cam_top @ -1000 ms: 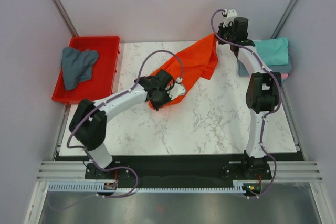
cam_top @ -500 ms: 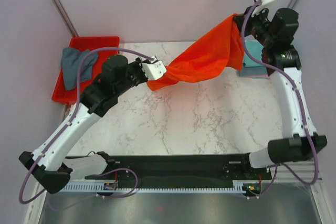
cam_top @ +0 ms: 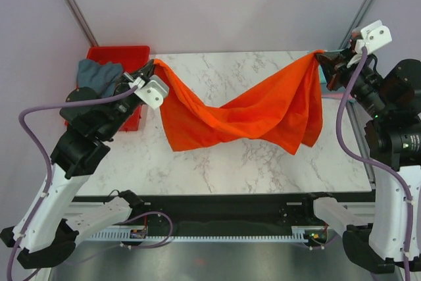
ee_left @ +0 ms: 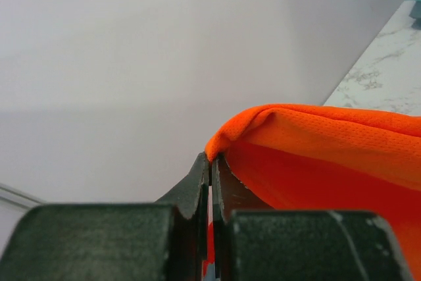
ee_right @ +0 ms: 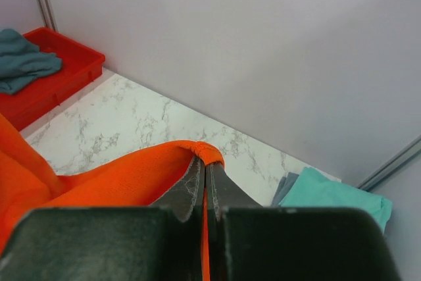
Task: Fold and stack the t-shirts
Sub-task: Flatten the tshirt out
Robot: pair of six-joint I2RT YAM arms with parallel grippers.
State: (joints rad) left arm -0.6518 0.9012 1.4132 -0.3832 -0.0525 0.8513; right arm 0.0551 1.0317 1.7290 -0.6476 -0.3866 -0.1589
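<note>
Overhead: two arms hold the orange shirt [cam_top: 243, 113] strung across the frame above the marble table [cam_top: 263, 162]. L gripper [cam_top: 153, 64], upper left, has its jaws pinched tight on one corner of the cloth. R gripper [cam_top: 320, 55], upper right, is clamped the same way on the opposite corner. Btwn them the top edge sags in a V at centre. The rest hangs in loose folds, lowest at lower left of centre and at right of centre. Can't tell from above whether the bottom edge touches the table.

Red tray [cam_top: 131, 52] sits at upper left beside the table, partly hidden by the L arm, w/ a crumpled grey shirt [cam_top: 99, 74] inside.

L wrist view: fingers meet at bottom centre, no gap btwn them, an orange fold nipped at the tips. The cloth runs off to the right edge, plain wall behind and a strip of table at upper right.

R wrist view: jaws shut at bottom centre on a rolled orange edge, the cloth trailing to lower left. Tray & grey shirt show at upper left. A folded teal shirt [ee_right: 339, 199] lies at lower right on the table's corner, w/ a grey-blue shirt [ee_right: 285, 185] peeking from under its left side.
</note>
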